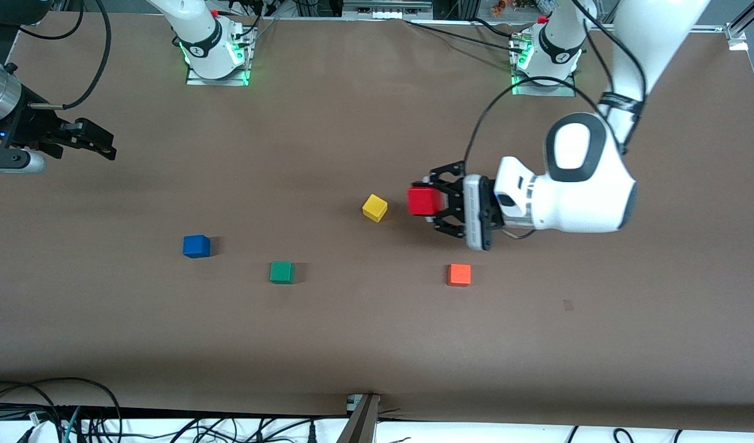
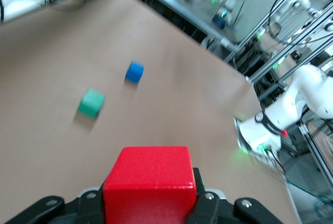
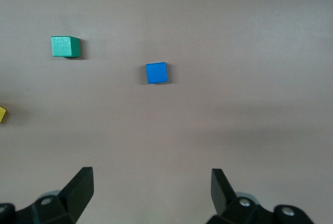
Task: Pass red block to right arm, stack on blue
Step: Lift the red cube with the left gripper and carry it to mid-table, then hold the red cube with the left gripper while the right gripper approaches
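Note:
My left gripper (image 1: 426, 201) is shut on the red block (image 1: 421, 200), which it holds above the table just beside a yellow cube. The left wrist view shows the red block (image 2: 151, 182) filling the space between the black fingers (image 2: 208, 203). The blue block (image 1: 196, 246) lies flat on the table toward the right arm's end, with nothing on it. My right gripper (image 1: 106, 144) hangs over the table at that end, open and empty. In the right wrist view the right gripper (image 3: 151, 182) stands wide apart from the blue block (image 3: 156, 73).
A yellow cube (image 1: 374, 207) lies beside the held block. A green cube (image 1: 281, 272) and an orange cube (image 1: 459, 274) lie nearer to the front camera. The brown table (image 1: 377, 344) is bare along its front edge, with cables below it.

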`<state>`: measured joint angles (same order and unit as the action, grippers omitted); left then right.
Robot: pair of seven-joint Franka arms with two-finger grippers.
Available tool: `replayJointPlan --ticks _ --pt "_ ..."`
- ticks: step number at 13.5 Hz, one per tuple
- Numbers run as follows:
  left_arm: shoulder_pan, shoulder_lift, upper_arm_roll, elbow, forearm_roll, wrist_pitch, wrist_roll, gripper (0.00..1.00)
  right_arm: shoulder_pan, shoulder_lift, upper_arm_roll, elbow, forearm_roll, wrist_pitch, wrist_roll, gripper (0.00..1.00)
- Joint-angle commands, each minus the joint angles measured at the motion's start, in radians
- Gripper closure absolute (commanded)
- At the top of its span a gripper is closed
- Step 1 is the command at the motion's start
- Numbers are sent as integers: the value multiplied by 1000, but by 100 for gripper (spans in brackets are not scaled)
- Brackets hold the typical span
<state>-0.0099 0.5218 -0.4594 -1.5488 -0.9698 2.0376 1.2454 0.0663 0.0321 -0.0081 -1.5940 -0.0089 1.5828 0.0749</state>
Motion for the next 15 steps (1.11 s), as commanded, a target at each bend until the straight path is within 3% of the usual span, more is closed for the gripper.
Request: replayJointPlan --ticks 1,5,8,15 --pt "-33 18 1 3 -133 91 246 95 -5 5 7 17 4 -6 5 0" --pt "-90 26 -1 -82 -444 147 636 100 -5 5 7 17 4 -6 5 0" --pt "-131 69 -1 -88 -576 217 901 100 -5 5 7 17 4 -6 5 0" --pt "-145 89 -2 -76 -644 219 982 100 -3 6 7 13 4 -1 8 0"
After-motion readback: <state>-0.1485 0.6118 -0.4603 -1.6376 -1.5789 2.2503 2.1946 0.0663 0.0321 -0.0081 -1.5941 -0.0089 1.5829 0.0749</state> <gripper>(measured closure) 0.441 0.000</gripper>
